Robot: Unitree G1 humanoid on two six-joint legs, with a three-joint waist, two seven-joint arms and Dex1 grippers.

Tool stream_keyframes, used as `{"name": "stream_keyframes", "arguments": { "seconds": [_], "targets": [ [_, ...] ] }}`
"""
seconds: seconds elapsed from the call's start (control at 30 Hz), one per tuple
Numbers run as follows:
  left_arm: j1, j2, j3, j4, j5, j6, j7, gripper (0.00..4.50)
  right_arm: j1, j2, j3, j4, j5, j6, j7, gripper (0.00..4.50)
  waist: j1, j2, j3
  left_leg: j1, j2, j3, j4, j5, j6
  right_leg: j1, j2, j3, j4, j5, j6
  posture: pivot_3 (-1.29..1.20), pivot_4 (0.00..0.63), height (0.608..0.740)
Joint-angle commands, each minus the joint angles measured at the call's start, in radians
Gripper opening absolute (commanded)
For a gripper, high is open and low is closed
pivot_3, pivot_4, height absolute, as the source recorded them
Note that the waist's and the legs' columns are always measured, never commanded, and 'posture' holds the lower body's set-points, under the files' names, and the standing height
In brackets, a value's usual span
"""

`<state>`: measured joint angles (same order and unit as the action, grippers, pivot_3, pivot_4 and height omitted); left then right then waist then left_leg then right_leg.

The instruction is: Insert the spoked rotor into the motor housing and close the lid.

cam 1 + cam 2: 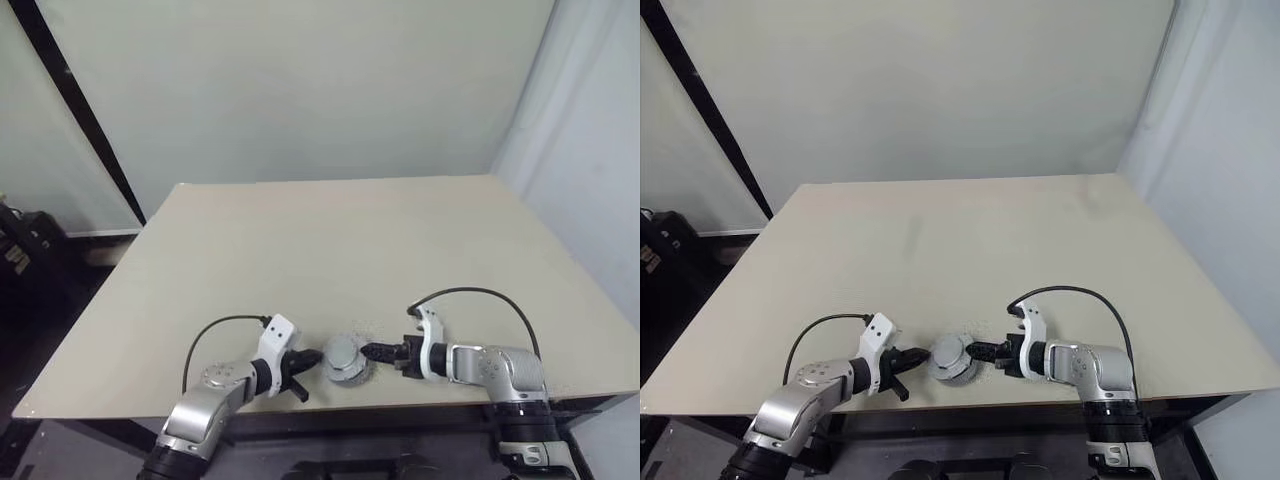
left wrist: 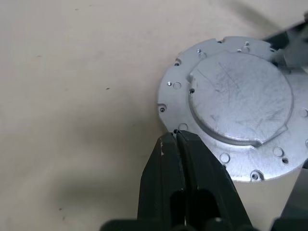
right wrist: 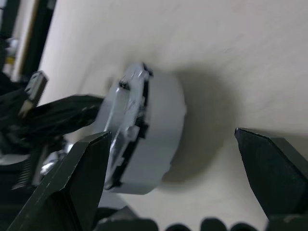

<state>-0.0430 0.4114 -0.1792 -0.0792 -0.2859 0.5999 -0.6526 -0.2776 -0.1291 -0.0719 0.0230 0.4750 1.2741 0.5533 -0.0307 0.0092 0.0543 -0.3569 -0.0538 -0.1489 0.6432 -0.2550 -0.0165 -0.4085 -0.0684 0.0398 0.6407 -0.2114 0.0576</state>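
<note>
table | one motor housing, one lid on

Table lay bare beyond the motor housing; left gripper and right gripper flanked it closely.

Motor housing: stood near the worktop's front edge, grey lid on top. Left gripper: just beside its left side. Right gripper: at its right side, touch uncertain.
</note>
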Motion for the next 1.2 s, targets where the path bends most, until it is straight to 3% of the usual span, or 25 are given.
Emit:
{"name": "stream_keyframes", "arguments": {
  "seconds": [0.03,0.2,0.23,0.3,0.53,1.0,1.2],
  "targets": [
    [0.003,-0.009,-0.023,0.015,0.015,0.014,0.002,0.0,-0.004,0.014,-0.013,-0.036,0.044,0.022,-0.012,4.47,0.0,0.0,0.0,0.0,0.0,0.0,0.0,0.0,0.0,0.0,0.0,0.0,0.0,0.001,0.001,0.0,0.0,0.74],
    [0.002,-0.015,-0.027,0.016,0.016,0.011,0.002,0.0,0.007,0.031,-0.02,-0.035,0.065,0.043,-0.028,4.47,0.0,0.0,0.0,0.0,0.0,0.0,0.0,0.0,0.0,0.0,0.0,0.0,0.0,0.0,0.001,0.0,0.0,0.74],
    [0.002,-0.016,-0.027,0.016,0.016,0.011,0.002,0.0,0.008,0.034,-0.023,-0.032,0.07,0.048,-0.032,4.3,0.0,0.0,0.0,0.0,0.0,0.0,0.0,0.0,0.0,0.0,0.0,0.0,0.0,0.0,0.001,0.0,0.0,0.74],
    [0.001,-0.018,-0.027,0.018,0.016,0.01,0.002,0.0,0.011,0.041,-0.031,-0.03,0.08,0.057,-0.039,3.9,0.0,0.0,0.0,-0.001,0.0,0.0,0.0,0.0,0.0,0.0,0.0,0.0,0.0,0.0,0.0,0.0,0.0,0.74],
    [0.0,-0.025,-0.026,0.02,0.018,0.007,0.005,0.0,0.02,0.059,-0.062,-0.017,0.107,0.082,-0.064,1.55,0.0,0.003,-0.002,0.0,0.0,0.0,0.0,0.0,0.0,0.0,0.0,0.0,0.0,-0.001,-0.001,0.0,0.0,0.74],
    [-0.005,-0.043,-0.007,0.033,0.009,-0.02,0.011,0.0,0.025,0.064,-0.081,0.003,0.127,0.08,-0.093,1.51,0.0,0.003,-0.002,0.0,0.0,0.0,0.0,0.0,0.0,0.001,0.0,0.0,0.0,-0.001,-0.002,0.0,0.0,0.74],
    [-0.001,-0.107,0.157,0.028,-0.109,0.026,0.047,0.0,0.023,0.096,-0.142,0.022,0.165,0.089,-0.095,1.45,-0.001,0.003,-0.002,-0.001,0.0,0.0,0.0,0.0,0.0,-0.001,0.0,0.0,0.0,-0.001,-0.001,0.0,0.0,0.74]
  ]
}}
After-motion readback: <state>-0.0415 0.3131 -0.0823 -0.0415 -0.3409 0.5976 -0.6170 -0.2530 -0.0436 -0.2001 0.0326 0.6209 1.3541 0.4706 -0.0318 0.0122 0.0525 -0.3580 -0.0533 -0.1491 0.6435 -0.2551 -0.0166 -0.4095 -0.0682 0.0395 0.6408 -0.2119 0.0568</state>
